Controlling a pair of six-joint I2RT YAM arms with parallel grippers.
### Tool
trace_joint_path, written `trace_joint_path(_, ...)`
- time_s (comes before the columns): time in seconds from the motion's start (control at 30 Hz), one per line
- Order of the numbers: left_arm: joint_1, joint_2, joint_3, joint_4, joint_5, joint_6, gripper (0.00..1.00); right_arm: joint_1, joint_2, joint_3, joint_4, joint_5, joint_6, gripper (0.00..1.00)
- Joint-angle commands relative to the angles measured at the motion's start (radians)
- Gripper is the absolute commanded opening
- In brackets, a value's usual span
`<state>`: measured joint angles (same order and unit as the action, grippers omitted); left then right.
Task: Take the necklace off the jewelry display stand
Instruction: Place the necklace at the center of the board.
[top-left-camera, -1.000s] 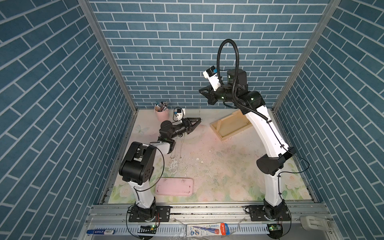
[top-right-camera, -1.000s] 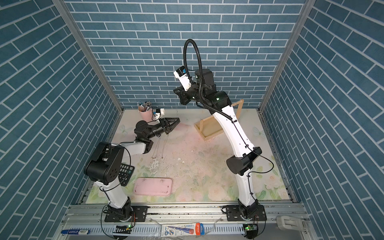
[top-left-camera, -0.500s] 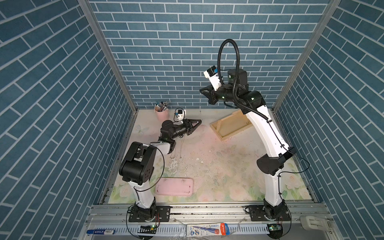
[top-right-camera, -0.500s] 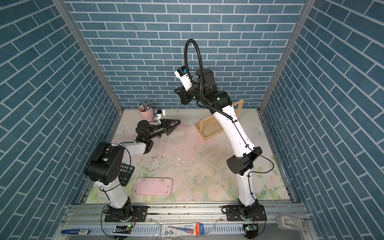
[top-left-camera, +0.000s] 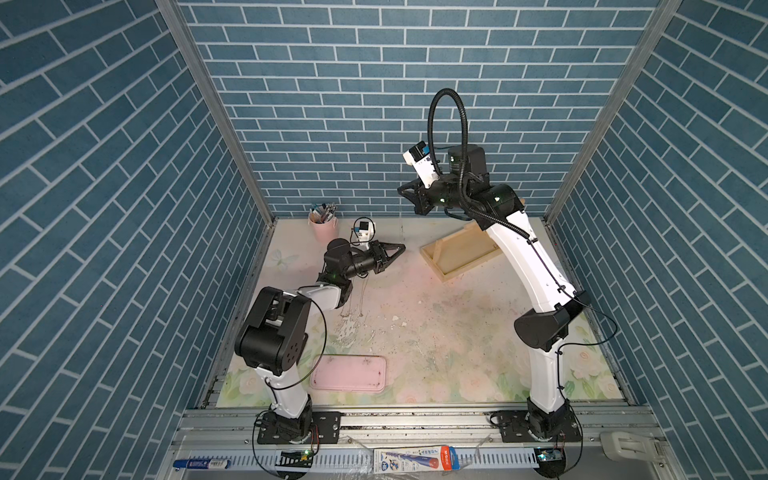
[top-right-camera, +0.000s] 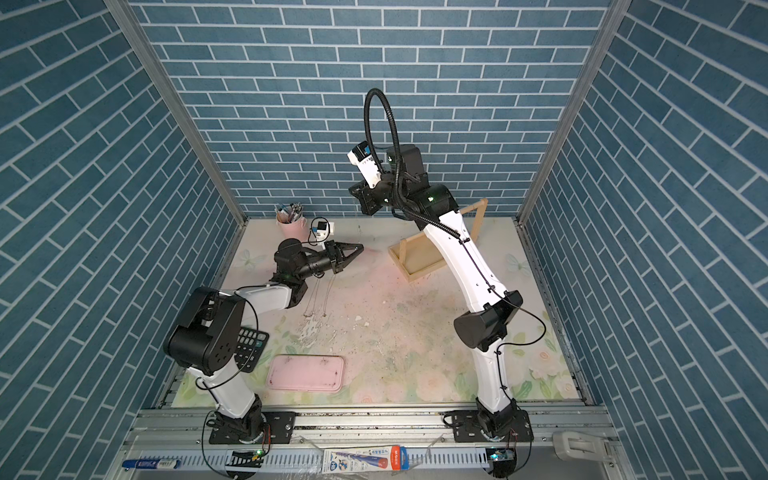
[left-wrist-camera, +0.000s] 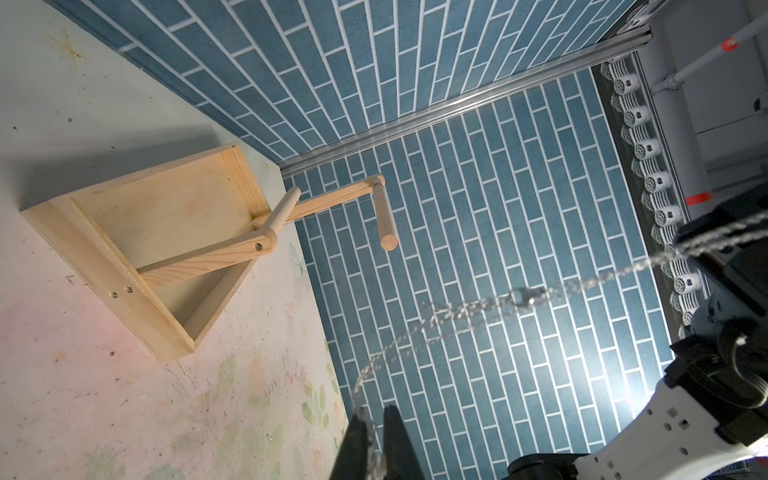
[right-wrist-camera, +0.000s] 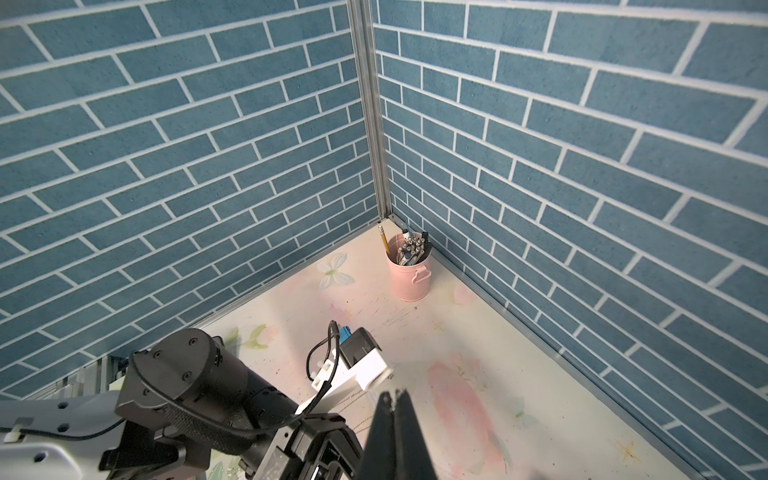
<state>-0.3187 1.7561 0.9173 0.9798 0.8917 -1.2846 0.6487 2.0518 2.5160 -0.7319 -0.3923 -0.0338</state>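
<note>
Necklace position: the thin silver chain necklace (left-wrist-camera: 525, 296) spans open air between the two grippers, apart from the posts and top bar of the pale wooden jewelry display stand (left-wrist-camera: 166, 208). The clasp sits near mid-span.

In the left wrist view, the left gripper (left-wrist-camera: 374, 419) has its jaws pressed together, pinching the lower end of the chain. In both top views this gripper is held well above the floral-printed tabletop (top-left-camera: 436, 332) at about 11 o'clock.

The right gripper (top-left-camera: 401, 190) is raised high toward 12 o'clock with its jaws pressed together. The chain runs up to it, and a thin strand drops from its tips in a top view.

The stand is at about 1 o'clock, with its shallow tray base flat on the tabletop, partly hidden behind the right arm.

Other items:
- The flat pink rectangular tray (top-left-camera: 349, 372) is at 7 o'clock.
- The pink bucket of pens (top-left-camera: 324, 226) is in the 11 o'clock corner.
- The black calculator (top-right-camera: 249, 345) is at 8 o'clock, partly under the left arm.
</note>
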Motion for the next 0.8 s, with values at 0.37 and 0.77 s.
trace_joint_path(0.37,-0.072,-0.169,-0.040,-0.433,-0.126,0.284,0.09,-0.002,-0.133,-0.255,0.121,0.063,0.055,0.00)
trace_joint_path(0.77,-0.074,-0.213,-0.245,-0.438,-0.221,0.275,0.10,0.007,-0.202,-0.626,0.304,0.066,0.156,0.00)
